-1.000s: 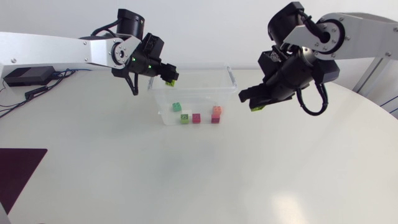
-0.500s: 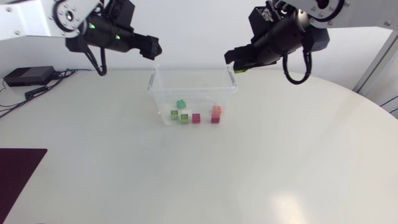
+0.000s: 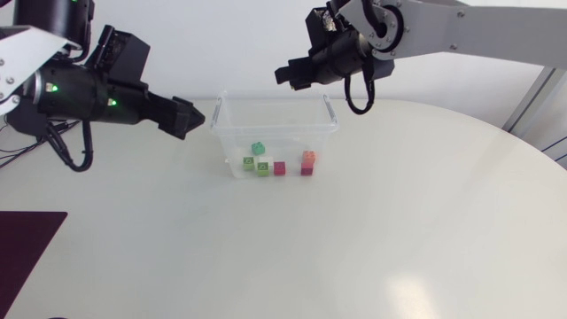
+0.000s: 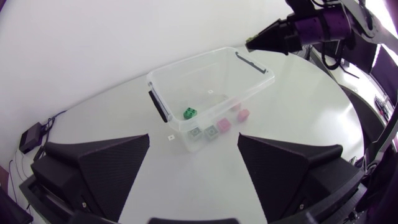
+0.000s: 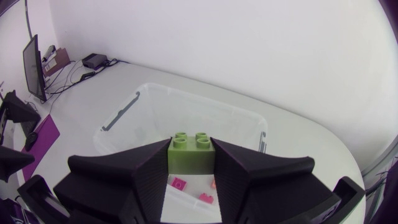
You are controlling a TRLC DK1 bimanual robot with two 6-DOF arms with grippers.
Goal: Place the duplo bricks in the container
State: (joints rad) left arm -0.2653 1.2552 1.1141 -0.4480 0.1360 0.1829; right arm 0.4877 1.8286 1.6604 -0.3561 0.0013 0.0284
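Observation:
The clear plastic container stands at the table's back middle and holds several duplo bricks: a dark green one, a light green one, a magenta one and an orange one. My left gripper hangs open and empty just left of the container. In the left wrist view it looks down on the container and the green brick. My right gripper hovers above the back rim, shut on an olive green brick over the container.
A dark mat lies at the table's front left edge. A black box with cables sits at the back left. The white tabletop stretches wide in front of the container.
My left gripper opened, a green brick landed in the container, and the arm pulled back to the left. My right arm rose and swung left over the container with the olive brick.

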